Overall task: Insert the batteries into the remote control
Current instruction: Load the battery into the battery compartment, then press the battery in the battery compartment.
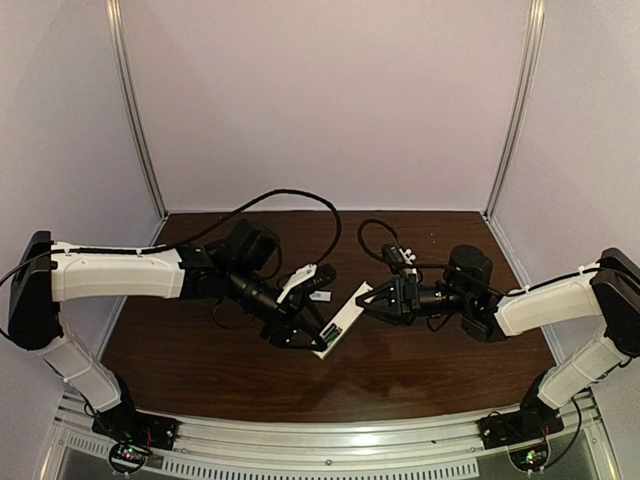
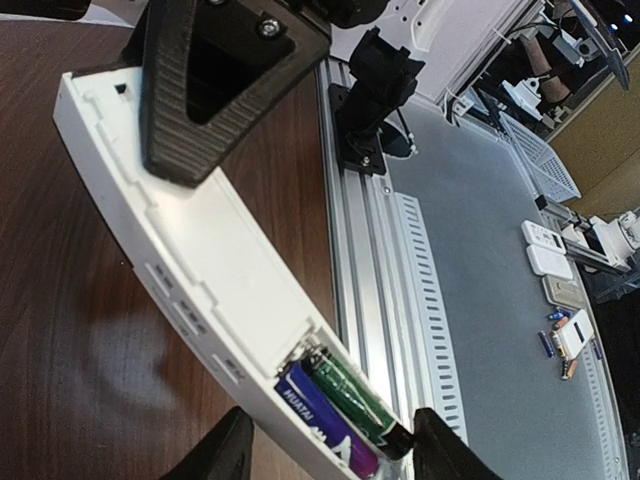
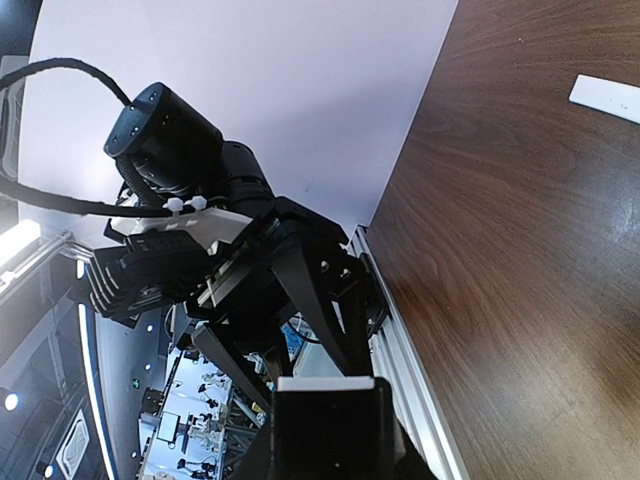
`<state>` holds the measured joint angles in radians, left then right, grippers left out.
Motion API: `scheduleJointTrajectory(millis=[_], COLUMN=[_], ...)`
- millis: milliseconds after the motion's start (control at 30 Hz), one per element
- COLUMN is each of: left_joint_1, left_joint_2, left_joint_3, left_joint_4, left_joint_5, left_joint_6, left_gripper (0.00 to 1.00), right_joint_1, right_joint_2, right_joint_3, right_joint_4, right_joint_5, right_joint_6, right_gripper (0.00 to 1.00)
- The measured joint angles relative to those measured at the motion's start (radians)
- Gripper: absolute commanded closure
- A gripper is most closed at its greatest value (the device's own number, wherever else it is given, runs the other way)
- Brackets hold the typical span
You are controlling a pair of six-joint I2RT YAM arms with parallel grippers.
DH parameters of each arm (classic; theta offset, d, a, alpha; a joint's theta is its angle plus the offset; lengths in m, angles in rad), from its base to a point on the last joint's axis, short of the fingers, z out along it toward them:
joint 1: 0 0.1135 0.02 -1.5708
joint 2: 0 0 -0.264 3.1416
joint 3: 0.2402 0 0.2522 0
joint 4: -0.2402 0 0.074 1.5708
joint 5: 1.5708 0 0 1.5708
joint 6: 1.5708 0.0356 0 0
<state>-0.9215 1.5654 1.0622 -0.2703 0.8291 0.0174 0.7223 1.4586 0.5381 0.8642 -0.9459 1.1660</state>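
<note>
The remote control [image 1: 345,318] is held slanted above the table's middle, with my right gripper [image 1: 370,300] shut on its far end; that white end [image 3: 322,383] shows between the black fingers [image 3: 300,430]. In the left wrist view the remote control [image 2: 200,240] lies back-up with its compartment uncovered. Two batteries sit side by side there, a blue-purple one [image 2: 325,415] and a green one [image 2: 355,400]. My left gripper [image 2: 335,455] is open, its fingertips [image 2: 235,450] straddling that end. The green battery's dark tip is close to the right-hand fingertip.
A thin flat white strip [image 3: 605,97] lies on the brown table. The aluminium rail [image 2: 370,260] runs along the table's near edge, with an arm base [image 2: 375,100] bolted on it. Black cables [image 1: 300,200] loop behind the left arm.
</note>
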Motion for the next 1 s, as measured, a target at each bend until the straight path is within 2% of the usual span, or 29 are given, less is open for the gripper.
scheduleJointTrajectory(millis=[267,467,667,1000], left_joint_1=[0.003,0.006,0.007,0.015], left_joint_2=[0.014,0.029,0.047,0.112], left_joint_3=[0.000,0.001,0.010,0.029], left_joint_4=[0.000,-0.003,-0.017,-0.022], left_joint_5=[0.004,0.011,0.026,0.099], left_joint_6=[0.000,-0.005,-0.013,-0.064], left_gripper=[0.53,0.52,0.60,0.64], right_joint_1=[0.000,0.000,0.000,0.003], right_joint_2=[0.002,0.010,0.013,0.013], right_joint_3=[0.001,0.002,0.002,0.002], right_joint_4=[0.000,-0.001,-0.002,-0.048], right_joint_5=[-0.001,0.005,0.005,-0.009], right_joint_6=[0.000,0.000,-0.010,-0.043], right_gripper=[1.00,1.00,1.00,1.00])
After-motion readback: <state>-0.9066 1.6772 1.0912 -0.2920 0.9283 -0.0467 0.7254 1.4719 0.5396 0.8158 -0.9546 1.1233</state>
